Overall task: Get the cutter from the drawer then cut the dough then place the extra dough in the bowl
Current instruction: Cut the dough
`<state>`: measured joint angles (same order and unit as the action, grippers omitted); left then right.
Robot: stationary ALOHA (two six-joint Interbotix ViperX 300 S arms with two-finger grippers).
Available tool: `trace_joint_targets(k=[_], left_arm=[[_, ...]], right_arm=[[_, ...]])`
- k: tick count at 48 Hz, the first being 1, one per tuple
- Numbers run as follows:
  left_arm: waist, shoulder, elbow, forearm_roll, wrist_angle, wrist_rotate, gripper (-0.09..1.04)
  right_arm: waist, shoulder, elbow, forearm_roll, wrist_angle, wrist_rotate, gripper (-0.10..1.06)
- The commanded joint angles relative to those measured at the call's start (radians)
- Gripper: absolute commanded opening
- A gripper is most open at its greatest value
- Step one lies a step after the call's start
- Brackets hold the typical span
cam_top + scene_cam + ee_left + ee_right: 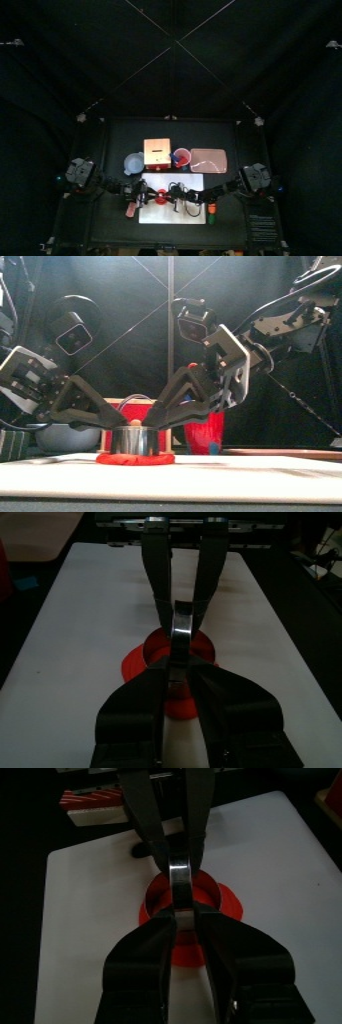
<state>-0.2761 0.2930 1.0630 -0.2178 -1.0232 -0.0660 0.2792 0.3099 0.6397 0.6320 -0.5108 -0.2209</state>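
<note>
A flat red dough disc (135, 458) lies on the white cutting board (254, 474). The round metal cutter (134, 441) stands upright in its middle. Both grippers meet over the cutter's top. My left gripper (118, 414) slants in from the left and my right gripper (158, 416) from the right. In the left wrist view my left gripper (181, 637) is closed on the cutter above the dough (140, 664). The right wrist view shows my right gripper (178, 893) likewise over the dough (222, 903). The jaws hide only part of the cutter in both wrist views.
Behind the board stand the wooden box (158, 152) with its red drawer front (94, 798), the blue-grey bowl (134, 162) to its left, a red cup (203, 436) and the pink tray (209, 158) to its right.
</note>
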Motion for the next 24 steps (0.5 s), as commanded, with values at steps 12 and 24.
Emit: trace_joint_targets(k=[12,24], left_arm=[[-0.017,0.0,0.005,0.0,0.058,-0.044,0.62],[-0.017,0.009,0.005,-0.009,0.058,-0.046,0.62]], right_arm=[[0.025,0.018,-0.008,0.018,0.063,0.002,0.62],[0.02,0.02,0.005,0.035,0.08,0.002,0.62]])
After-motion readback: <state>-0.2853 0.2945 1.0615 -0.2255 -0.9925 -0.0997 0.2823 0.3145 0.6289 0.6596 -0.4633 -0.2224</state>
